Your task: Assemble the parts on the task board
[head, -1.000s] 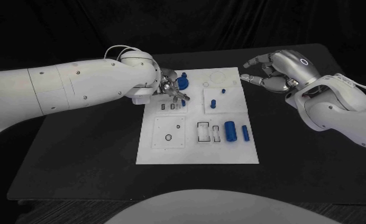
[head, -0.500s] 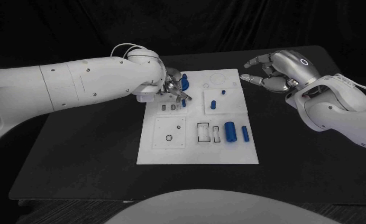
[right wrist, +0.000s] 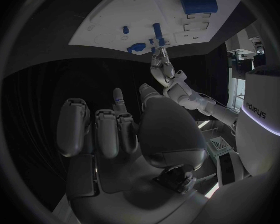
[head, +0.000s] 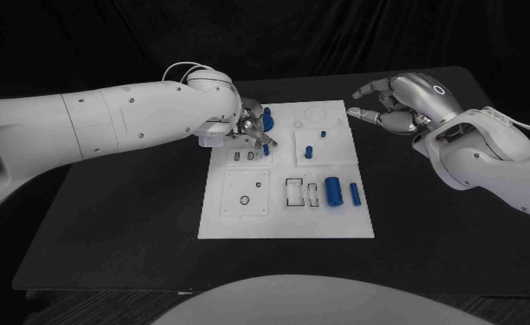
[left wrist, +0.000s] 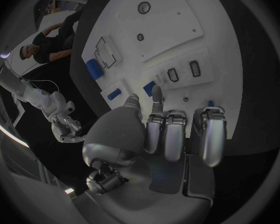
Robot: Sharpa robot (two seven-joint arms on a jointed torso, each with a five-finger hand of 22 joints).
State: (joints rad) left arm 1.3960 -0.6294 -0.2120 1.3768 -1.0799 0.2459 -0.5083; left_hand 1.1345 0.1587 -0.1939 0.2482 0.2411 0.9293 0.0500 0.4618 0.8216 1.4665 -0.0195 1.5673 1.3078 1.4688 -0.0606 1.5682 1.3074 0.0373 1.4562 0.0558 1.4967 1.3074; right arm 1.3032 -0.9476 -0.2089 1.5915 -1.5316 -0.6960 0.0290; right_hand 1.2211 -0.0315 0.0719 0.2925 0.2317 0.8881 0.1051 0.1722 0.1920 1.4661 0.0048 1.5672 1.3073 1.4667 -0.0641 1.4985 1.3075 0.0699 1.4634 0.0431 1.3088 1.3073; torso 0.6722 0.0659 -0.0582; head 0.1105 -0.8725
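1. Since the earlier frame, left arm has shifted slightly inward; parts unchanged.
2. Black table (head: 132, 218) carries the white task board (head: 282, 221); dark backdrop behind.
3. Two blue parts (head: 341, 192) lie nearer than both hands.
4. Left hand (head: 250, 132), fingers down, tips hovering above a small blue part (head: 266, 150); grip cannot be told.
5. Right hand (head: 400, 103) hovers beyond the board's edge, fingers curled, empty.

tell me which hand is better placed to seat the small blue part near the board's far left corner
Left. The left hand is already over the board with its fingertips above the small blue part. The right hand hovers off the board's far right edge, holding nothing, farther from that part.
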